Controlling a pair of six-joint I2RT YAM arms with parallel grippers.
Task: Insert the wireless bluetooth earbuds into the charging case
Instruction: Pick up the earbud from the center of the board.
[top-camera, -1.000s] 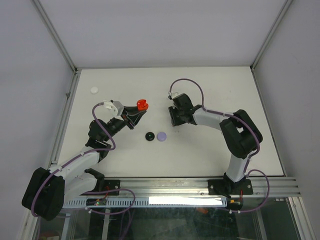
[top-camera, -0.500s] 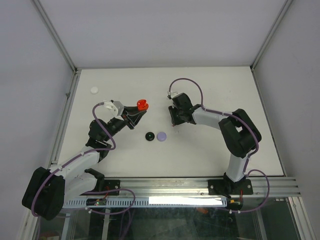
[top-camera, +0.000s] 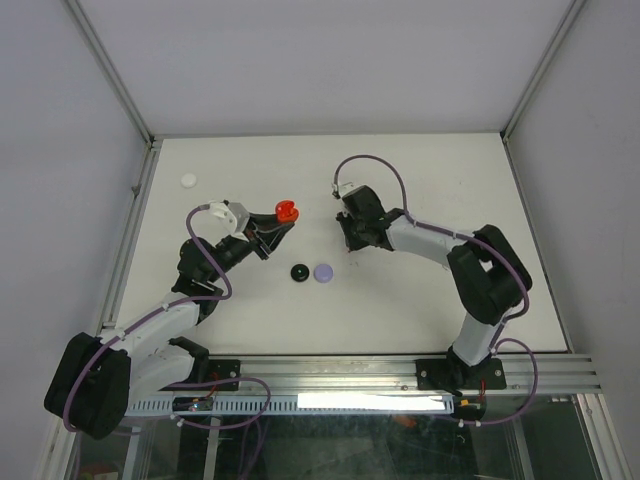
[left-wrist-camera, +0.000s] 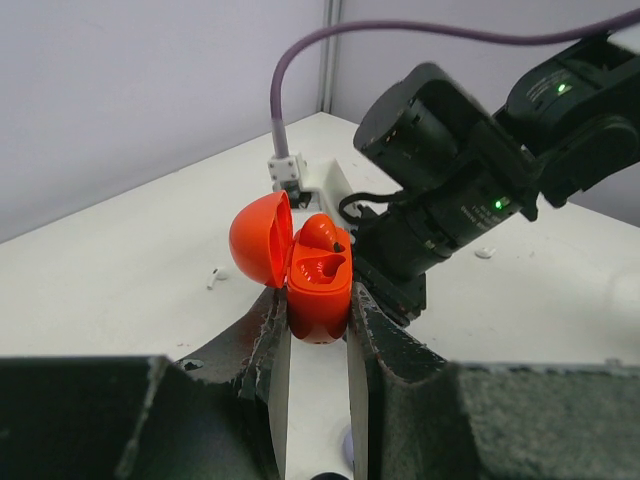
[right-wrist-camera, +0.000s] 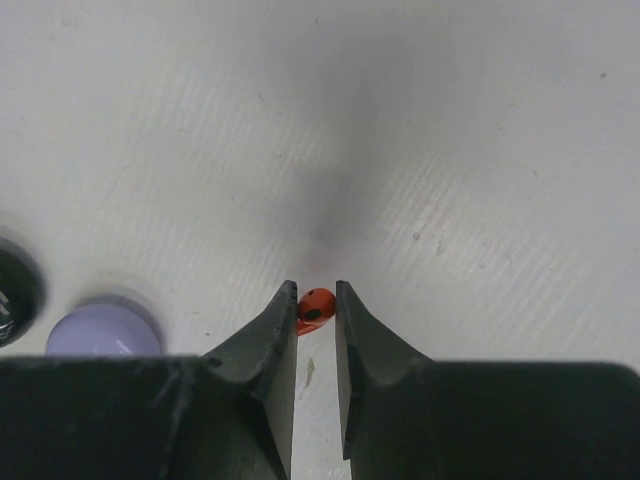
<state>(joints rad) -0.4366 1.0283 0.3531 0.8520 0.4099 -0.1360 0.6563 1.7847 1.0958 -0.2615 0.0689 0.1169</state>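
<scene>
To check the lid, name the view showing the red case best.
Left wrist: close up, the red case stands open in the left gripper. Top external shows a red speck; right wrist misses it.

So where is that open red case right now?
The red case is gripped in the left pincer, held left of centre in the top view, with the right pincer, pinching a red earbud, just to its right.

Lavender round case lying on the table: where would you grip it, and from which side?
Probably from straight above, across its rim. The lavender case lies flat, and the black case sits close at its left, so pinch its near and far edges.
</scene>
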